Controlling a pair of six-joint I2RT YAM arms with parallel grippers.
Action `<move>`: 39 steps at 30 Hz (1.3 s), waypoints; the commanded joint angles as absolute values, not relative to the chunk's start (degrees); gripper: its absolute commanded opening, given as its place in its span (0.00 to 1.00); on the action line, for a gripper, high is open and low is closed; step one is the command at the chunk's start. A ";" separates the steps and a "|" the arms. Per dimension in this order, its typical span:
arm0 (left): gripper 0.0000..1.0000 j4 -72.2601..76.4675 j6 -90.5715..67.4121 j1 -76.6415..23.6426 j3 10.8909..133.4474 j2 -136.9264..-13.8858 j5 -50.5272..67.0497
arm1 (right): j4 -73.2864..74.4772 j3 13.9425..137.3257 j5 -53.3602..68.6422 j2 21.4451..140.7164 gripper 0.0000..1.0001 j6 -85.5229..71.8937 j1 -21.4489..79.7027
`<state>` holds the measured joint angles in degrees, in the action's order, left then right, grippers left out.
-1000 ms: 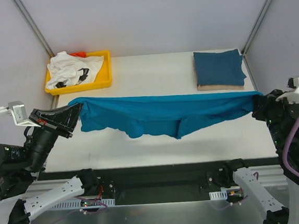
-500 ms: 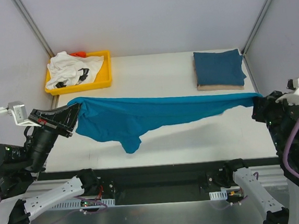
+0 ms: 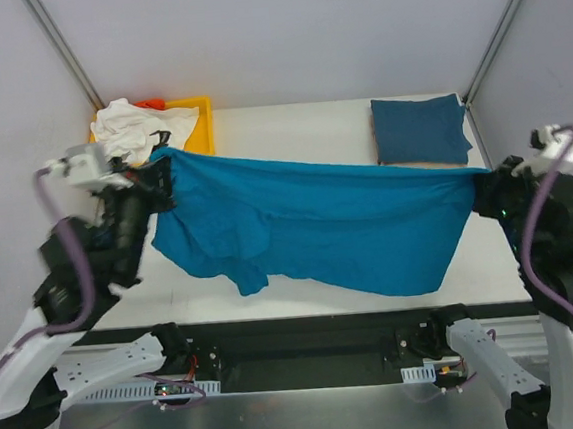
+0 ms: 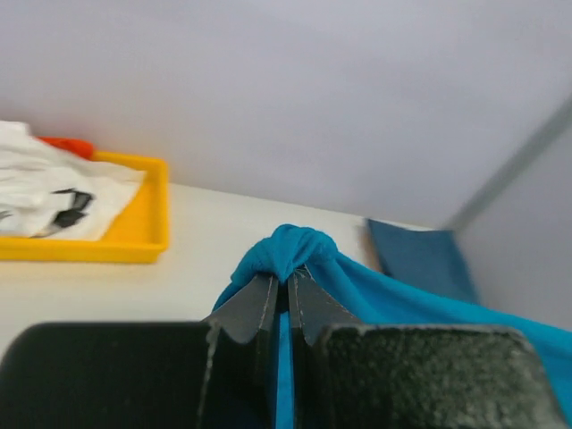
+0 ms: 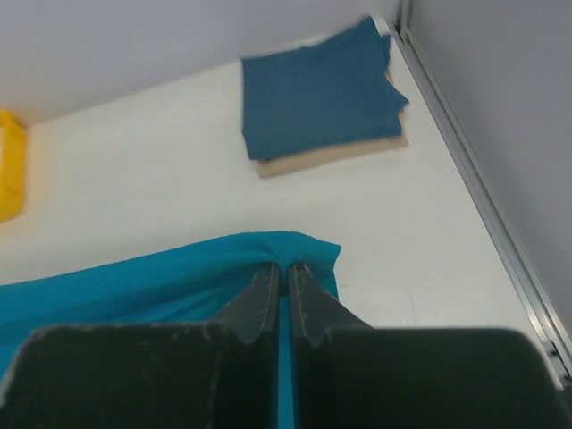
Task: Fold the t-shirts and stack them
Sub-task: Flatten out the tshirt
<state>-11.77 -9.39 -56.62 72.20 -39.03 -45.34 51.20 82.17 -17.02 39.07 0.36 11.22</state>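
A teal-blue t-shirt (image 3: pixel 317 222) hangs stretched in the air between both arms, its lower edge drooping toward the table. My left gripper (image 3: pixel 162 170) is shut on its left end; that bunched end (image 4: pixel 290 255) shows pinched between the jaws. My right gripper (image 3: pixel 482 189) is shut on its right end, a folded edge (image 5: pixel 295 250) between the jaws. A darker blue t-shirt (image 3: pixel 420 131) lies folded at the back right, on a tan folded cloth (image 5: pixel 331 156). A white t-shirt with black marks (image 3: pixel 133 127) lies crumpled in the yellow tray (image 3: pixel 198 117).
The yellow tray (image 4: pixel 147 223) stands at the back left corner, with something orange (image 4: pixel 63 145) behind the white shirt. Metal frame posts (image 3: pixel 497 35) rise at both back corners. The table's right edge rail (image 5: pixel 500 241) runs close to my right gripper.
My left arm has moved back, taking its end of the teal shirt along. The shirt has spread from a narrow twisted band into a wide hanging sheet.
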 commanded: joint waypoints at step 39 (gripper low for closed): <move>0.88 -40.34 -49.91 -23.29 27.78 -44.47 7.28 | 37.18 58.80 -13.80 69.87 0.97 -8.61 5.45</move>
<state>-35.59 -44.31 -23.55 30.46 -44.66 3.57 38.50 58.46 -14.06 71.13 -7.05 5.63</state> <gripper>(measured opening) 0.905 0.966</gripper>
